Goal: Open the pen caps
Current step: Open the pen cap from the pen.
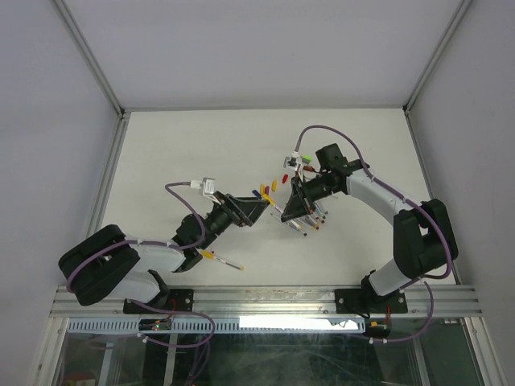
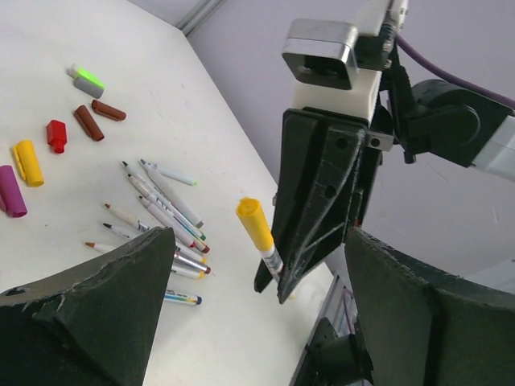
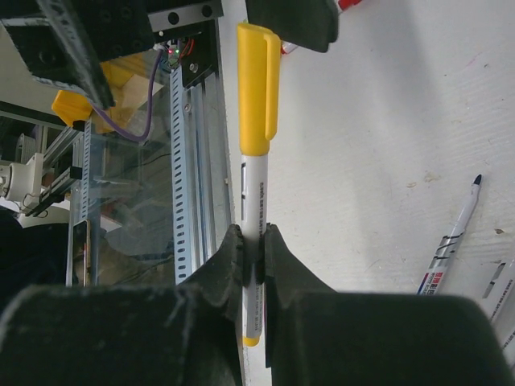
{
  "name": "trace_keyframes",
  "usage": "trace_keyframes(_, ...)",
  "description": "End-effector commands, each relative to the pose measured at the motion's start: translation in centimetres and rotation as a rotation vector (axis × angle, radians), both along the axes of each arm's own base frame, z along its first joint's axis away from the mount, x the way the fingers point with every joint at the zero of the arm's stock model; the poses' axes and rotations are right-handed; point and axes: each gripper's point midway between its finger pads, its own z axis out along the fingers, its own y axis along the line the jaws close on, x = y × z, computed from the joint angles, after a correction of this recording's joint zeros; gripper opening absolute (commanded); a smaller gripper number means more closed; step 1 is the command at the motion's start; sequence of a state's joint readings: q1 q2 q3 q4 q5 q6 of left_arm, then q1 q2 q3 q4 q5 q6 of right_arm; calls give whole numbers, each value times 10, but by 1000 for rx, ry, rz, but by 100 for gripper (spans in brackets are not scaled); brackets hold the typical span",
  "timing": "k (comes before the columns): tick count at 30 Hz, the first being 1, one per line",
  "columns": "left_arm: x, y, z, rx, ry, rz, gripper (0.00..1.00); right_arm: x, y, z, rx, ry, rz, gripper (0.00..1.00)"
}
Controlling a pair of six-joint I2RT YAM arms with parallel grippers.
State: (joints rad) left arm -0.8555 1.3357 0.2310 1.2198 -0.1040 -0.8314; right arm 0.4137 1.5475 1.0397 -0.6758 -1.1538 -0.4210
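My right gripper (image 3: 253, 241) is shut on the white barrel of a pen (image 3: 254, 193) and holds it above the table. Its yellow cap (image 2: 255, 223) is still on and points toward my left gripper (image 2: 261, 241). That gripper is open, with one finger on each side of the cap and neither touching it. Loose pen caps lie on the table to the left in the left wrist view: green-grey (image 2: 87, 80), two dark red (image 2: 88, 122), red (image 2: 56, 135), yellow (image 2: 28, 161) and purple (image 2: 10, 190). Seen from above, the two grippers (image 1: 259, 207) (image 1: 291, 213) meet at mid-table.
Several uncapped pens (image 2: 161, 211) lie in a loose pile below the right gripper. One more uncapped pen (image 3: 455, 233) lies at the right of the right wrist view. A yellow-ended pen (image 1: 221, 259) lies near the left arm's base. The metal rail (image 1: 265, 299) borders the near edge.
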Motion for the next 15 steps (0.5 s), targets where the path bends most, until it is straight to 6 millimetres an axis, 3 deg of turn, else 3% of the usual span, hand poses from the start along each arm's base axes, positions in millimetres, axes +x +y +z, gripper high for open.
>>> trace_keyframes(1, 18, -2, 29, -118, -2, 52, 82, 1, 3, 17, 60, -50, 14, 0)
trace_keyframes(6, 24, -13, 28, -127, 34, 51, 64, 6, 3, 13, 37, -49, -8, 0)
trace_keyframes(8, 24, -17, 29, -137, 52, 42, 61, 8, 3, 10, 23, -51, -21, 0)
trace_keyframes(9, 26, -21, 19, -116, 75, 41, 59, 9, 3, 9, 16, -50, -28, 0)
trace_keyframes(15, 27, -33, 7, -106, 126, 25, 47, 12, 4, 6, -2, -48, -46, 0)
